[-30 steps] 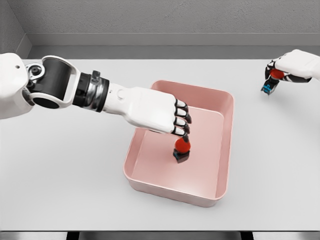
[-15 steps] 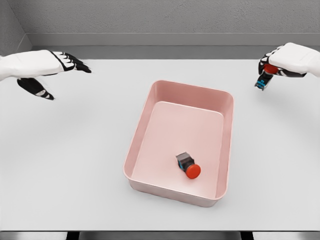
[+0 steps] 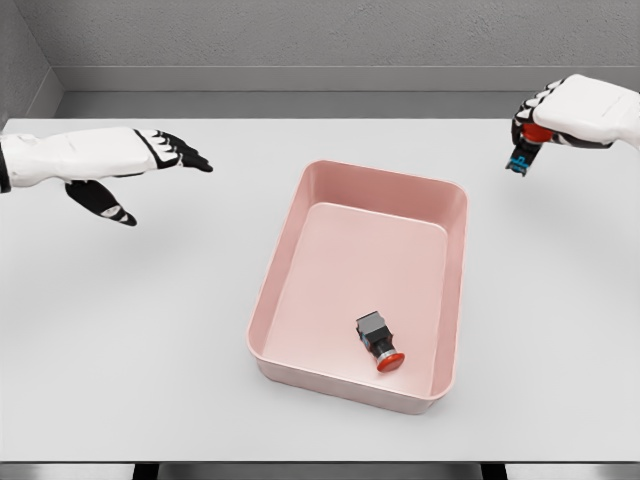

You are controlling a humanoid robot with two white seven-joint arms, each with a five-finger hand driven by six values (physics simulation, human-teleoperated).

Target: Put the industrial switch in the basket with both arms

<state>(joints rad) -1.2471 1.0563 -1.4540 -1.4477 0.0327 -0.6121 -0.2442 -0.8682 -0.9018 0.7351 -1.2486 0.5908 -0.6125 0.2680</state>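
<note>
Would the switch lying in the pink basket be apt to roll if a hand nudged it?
Probably a little: the switch lies on its side, and its round red button could let it pivot. Its boxy dark body should stop a full roll. It looks rigid, and the basket walls would contain it.

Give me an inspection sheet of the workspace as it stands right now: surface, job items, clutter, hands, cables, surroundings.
Surface: white table, flat, dark edge along the front.
Job's things: pink basket at the table's middle; one industrial switch lies on its side on the basket floor, red button toward the near wall. A second switch, red button and blue base, is in the air at the far right.
Clutter: nothing seen.
Hands: left hand open, fingers extended, holding nothing, above the table's left side. Right hand closed around the second switch, clear of the basket.
Cables: nothing seen.
Surroundings: grey wall behind the table; nothing else seen.
</note>
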